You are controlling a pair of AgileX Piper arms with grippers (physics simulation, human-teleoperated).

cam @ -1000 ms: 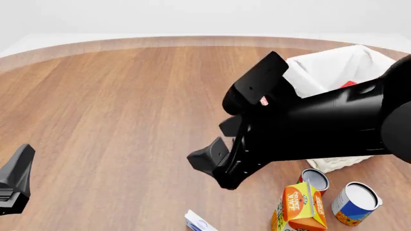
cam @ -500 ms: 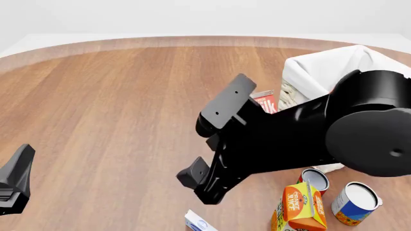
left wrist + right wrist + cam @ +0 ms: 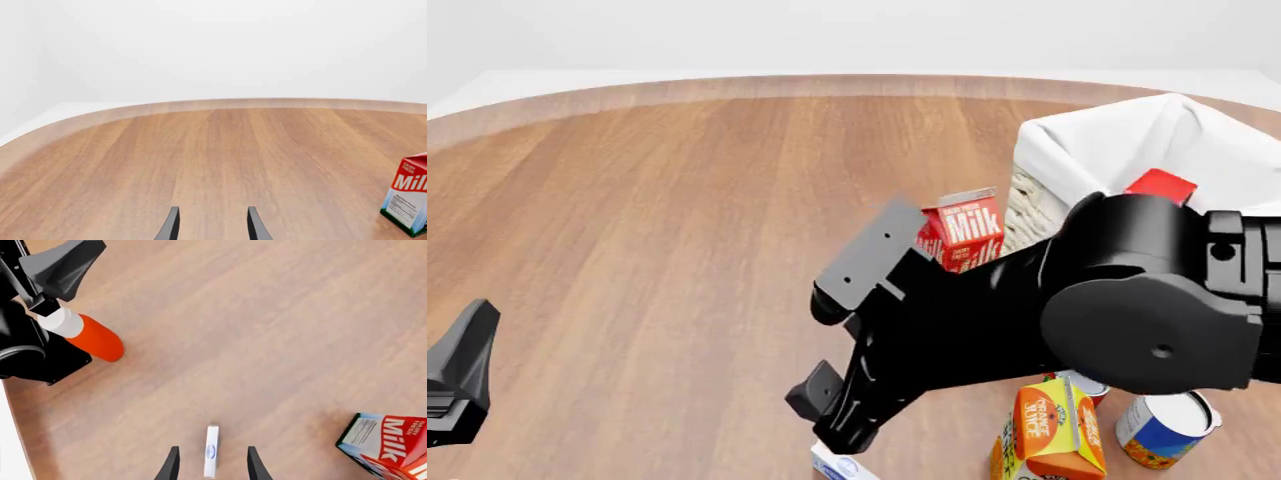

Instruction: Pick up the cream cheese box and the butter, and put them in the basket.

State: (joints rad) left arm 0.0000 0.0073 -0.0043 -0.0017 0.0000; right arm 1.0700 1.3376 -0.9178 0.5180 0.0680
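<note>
Two grippers, both with fingers apart and holding nothing. Right gripper: its dark tapered fingers stand parted on either side of the cream cheese box, which lies on the table seen edge-on as a thin white slab with a small blue mark; whether the fingers touch it cannot be told. In the front view the same box shows only as a white corner with a blue oval at the lower edge, directly under the right arm's black, smooth housing. Left gripper: two slim dark fingertips, parted, over bare wood-grain tabletop, touching nothing.

Basket: square, cream-white weave on its side wall, with a soft white cloth liner draped over the rim. A red corner inside it, at the arm's upper edge, is probably the butter; its lettering is hidden.

Milk carton: red and white, gabled, upright just beside the basket. Juice carton, orange, and can, round with a white top, stand near the front edge. Orange-and-white cylinder: rounded, lying by the left arm's base.
</note>
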